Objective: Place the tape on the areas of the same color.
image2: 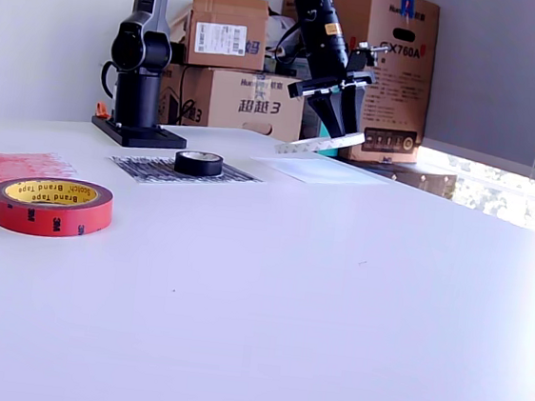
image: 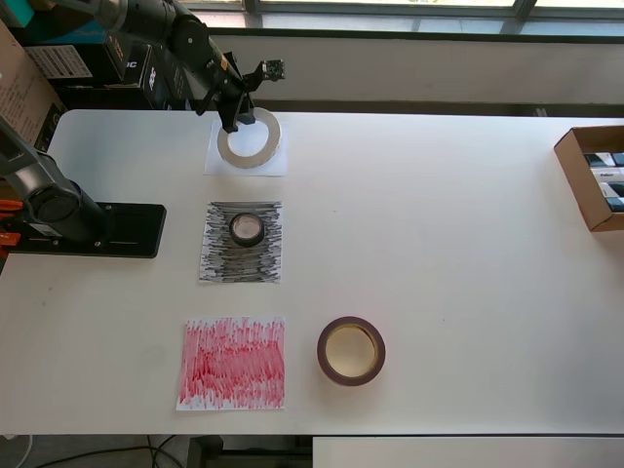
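The white table (image: 468, 292) carries three paper patches lined up from 12 to 6 o'clock in the overhead view: white patch (image: 216, 164), black patch (image: 219, 258), red patch (image: 234, 363). The gripper (image: 234, 122) at about 11 o'clock is clamped on the rim of the white ring (image: 261, 148), which the exterior view shows tilted and held above the white patch. The red tape roll (image: 351, 351) sits on bare table at 3 o'clock of the red patch, and the small black roll (image: 247, 229) rests on the black patch.

Bright daylight from the windows; both views sharp, shadows faint.
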Available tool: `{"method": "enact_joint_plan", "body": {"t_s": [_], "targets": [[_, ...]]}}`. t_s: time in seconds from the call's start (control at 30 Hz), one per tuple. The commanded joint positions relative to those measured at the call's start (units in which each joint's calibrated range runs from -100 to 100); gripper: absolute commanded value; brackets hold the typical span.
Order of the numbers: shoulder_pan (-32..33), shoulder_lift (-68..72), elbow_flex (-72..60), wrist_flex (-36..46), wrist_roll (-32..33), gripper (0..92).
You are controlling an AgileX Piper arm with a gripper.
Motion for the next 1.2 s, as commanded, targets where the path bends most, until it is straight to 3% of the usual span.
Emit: {"method": "enact_joint_plan", "body": {"t_s": [0.0, 1.0, 1.1, 1.17], "targets": [[0.72, 0.49, 0.69, -1.93, -0.12, 0.1], [0.17, 3.48, 0.42, -2.53, -1.59, 0.2], [0.17, 3.48, 0.51, -2.53, -1.67, 2.6], [0.33, 3.48, 0.78, -2.53, -2.41, 11.1]]}}
